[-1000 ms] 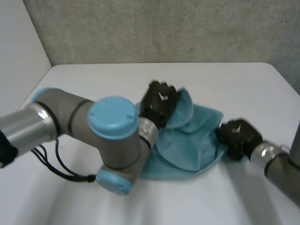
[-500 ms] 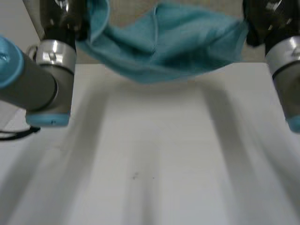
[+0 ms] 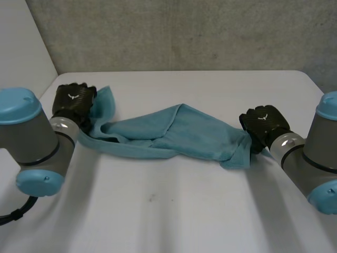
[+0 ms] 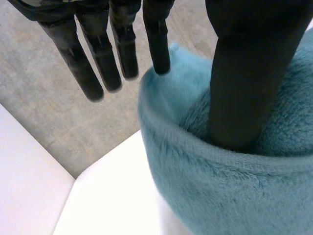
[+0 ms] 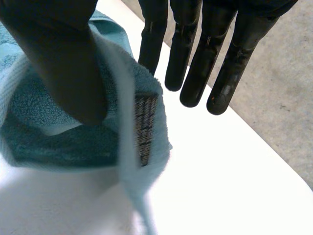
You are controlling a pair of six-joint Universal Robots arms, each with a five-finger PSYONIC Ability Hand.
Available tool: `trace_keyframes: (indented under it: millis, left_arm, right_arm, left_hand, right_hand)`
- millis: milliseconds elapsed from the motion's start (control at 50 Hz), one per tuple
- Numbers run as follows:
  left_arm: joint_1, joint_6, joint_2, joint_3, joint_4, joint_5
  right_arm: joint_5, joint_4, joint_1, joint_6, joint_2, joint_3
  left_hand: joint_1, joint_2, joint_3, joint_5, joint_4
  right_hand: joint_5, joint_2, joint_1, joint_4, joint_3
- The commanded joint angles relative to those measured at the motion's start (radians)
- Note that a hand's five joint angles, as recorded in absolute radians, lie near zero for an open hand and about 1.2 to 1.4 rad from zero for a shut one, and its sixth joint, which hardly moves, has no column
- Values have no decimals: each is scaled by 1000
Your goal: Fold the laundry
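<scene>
A teal towel [image 3: 179,132] lies stretched out in a long, rumpled band across the white table [image 3: 174,211]. My left hand [image 3: 73,100] is at its left end, where a flap of cloth stands up beside it. In the left wrist view the fingers [image 4: 98,63] are straight and clear of the towel [image 4: 220,191], while the thumb [image 4: 249,73] rests in a fold of it. My right hand [image 3: 263,124] is at the towel's right end. In its wrist view the straight fingers [image 5: 195,54] are spread away from the thumb [image 5: 58,58], which lies on the towel's corner [image 5: 58,142] with its label [image 5: 144,127].
A grey wall [image 3: 184,31] runs behind the table's far edge. Bare table surface lies in front of the towel, between my two arms.
The towel was bunched at the table's middle, then was lifted and spread in the air between both hands. Now it lies stretched on the table, and both hands have opened.
</scene>
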Motion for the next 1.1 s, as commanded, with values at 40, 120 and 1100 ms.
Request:
trace_keyframes:
  millis: [40, 120, 1100]
  left_arm:
    - [-23, -3, 112, -48, -21, 4]
    - [-101, -1, 187, -86, -19, 12]
    - [-203, 114, -236, 345, -213, 112]
  right_arm:
    - [4, -17, -1, 24, -76, 34]
    - [5, -45, -1, 58, -115, 53]
    - [-61, 66, 2, 126, -117, 64]
  left_hand:
    - [-310, -311, -311, -313, -315]
    - [-293, -293, -294, -296, -297]
    - [-11, -11, -12, -14, -15]
  right_hand:
    - [-323, -305, -202, -312, -312]
    - [-320, -302, -199, -309, -309]
    - [-311, -293, -190, -300, -300]
